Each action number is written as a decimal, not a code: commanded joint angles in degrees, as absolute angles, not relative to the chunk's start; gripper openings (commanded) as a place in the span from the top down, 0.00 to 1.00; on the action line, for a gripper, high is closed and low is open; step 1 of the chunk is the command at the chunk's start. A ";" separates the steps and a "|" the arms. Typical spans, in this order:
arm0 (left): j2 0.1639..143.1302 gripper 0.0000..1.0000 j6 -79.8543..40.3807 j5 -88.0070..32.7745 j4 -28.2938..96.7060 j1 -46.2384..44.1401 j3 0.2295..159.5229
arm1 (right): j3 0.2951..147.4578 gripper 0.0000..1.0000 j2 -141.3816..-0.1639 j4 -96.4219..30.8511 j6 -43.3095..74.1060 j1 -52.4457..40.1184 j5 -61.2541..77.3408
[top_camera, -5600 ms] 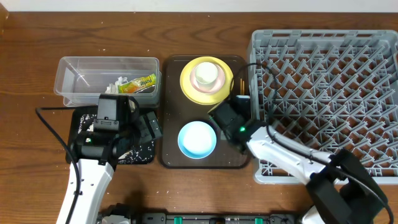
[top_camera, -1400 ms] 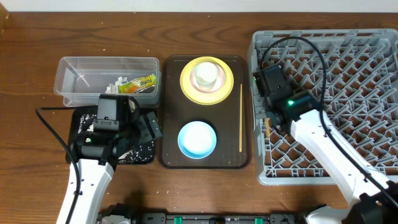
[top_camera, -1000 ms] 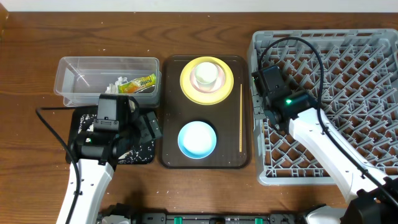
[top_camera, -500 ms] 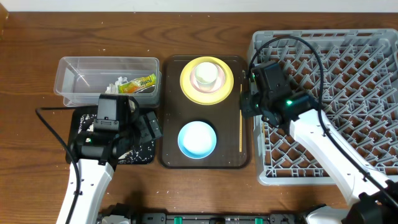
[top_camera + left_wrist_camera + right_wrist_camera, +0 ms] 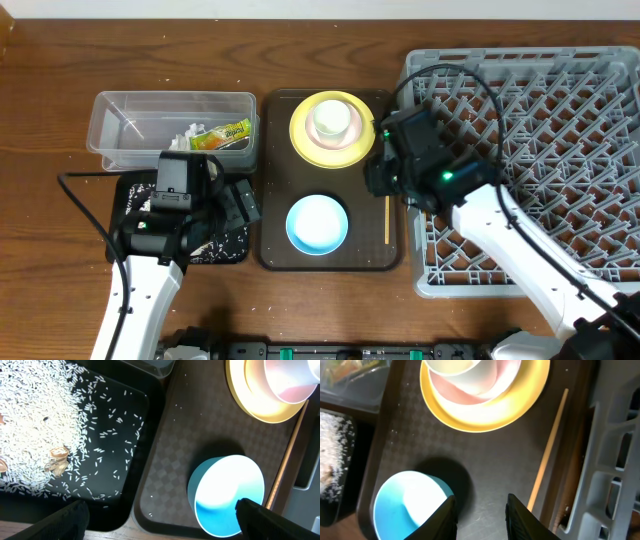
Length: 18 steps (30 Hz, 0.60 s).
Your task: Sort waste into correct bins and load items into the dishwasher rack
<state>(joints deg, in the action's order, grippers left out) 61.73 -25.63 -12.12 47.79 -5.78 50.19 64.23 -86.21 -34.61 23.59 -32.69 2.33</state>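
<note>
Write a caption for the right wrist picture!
Open right gripper hovers above the brown tray between blue bowl and wooden chopstick.

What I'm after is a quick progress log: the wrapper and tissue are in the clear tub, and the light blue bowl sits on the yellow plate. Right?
Not quite. The light blue bowl sits by itself on the brown tray, apart from the yellow plate, as the overhead view shows. The wrapper and tissue are indeed in the clear tub.
</note>
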 commanded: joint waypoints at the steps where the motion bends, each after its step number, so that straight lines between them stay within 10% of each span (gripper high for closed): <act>1: 61.73 0.04 -25.32 -12.64 47.97 -5.54 51.11 | 65.01 0.70 -87.94 -34.57 27.29 -35.31 -6.39; 18: 61.73 0.04 -25.32 -12.64 47.97 -5.54 51.11 | 65.01 0.68 -101.51 -34.09 34.28 -38.39 -16.84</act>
<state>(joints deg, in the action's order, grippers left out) 61.73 -25.63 -12.12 47.79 -5.78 50.19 64.23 -99.46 -34.50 32.91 -38.22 -14.72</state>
